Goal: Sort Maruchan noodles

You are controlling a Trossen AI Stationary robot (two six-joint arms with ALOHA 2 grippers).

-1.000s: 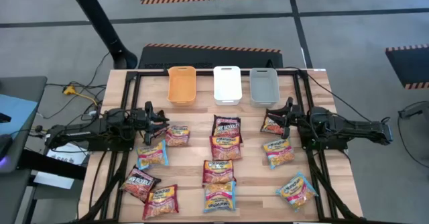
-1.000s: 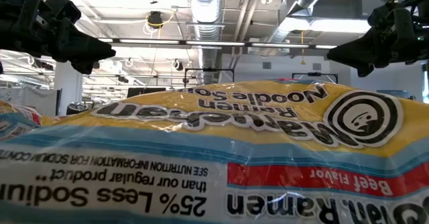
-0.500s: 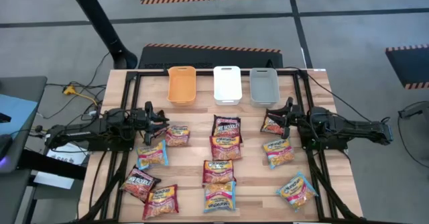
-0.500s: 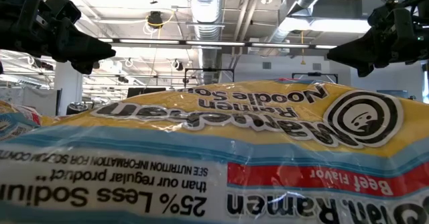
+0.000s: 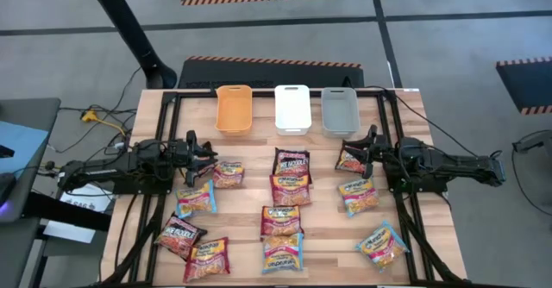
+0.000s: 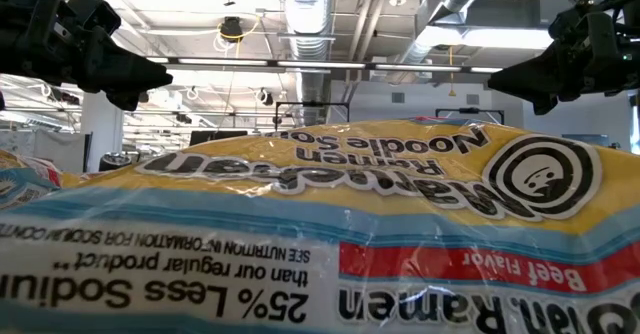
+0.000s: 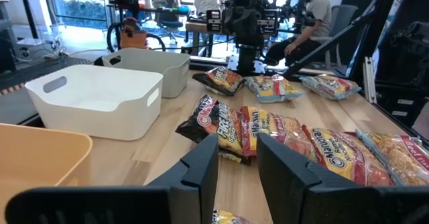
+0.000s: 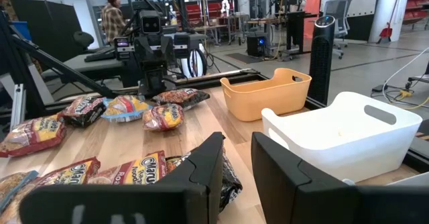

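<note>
Crinkly Maruchan noodles [image 5: 291,190] lay scattered across the counter [image 5: 259,172], none binned. Left gripper [image 5: 212,156] and right gripper [image 5: 348,153] hovered low, jaws part-open and empty. Risk judged: overlapped, slippery wrappers could yield a double pick or slip.

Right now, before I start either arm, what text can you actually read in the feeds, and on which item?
On the packet filling the low view, print upside down:
"Ramen Noodle Soup"
"Beef Flavor"
"25% Less Sodium"
"than our regular product"
"SEE NUTRITION INFORMATION FOR SODIUM CONTENT"
On the dark packet, left wrist view: "FIRE", rest blurred.
On a neighbouring packet: "Maruchan".
High-view wrappers: mostly too small to read.
Bins: no text visible.
</note>
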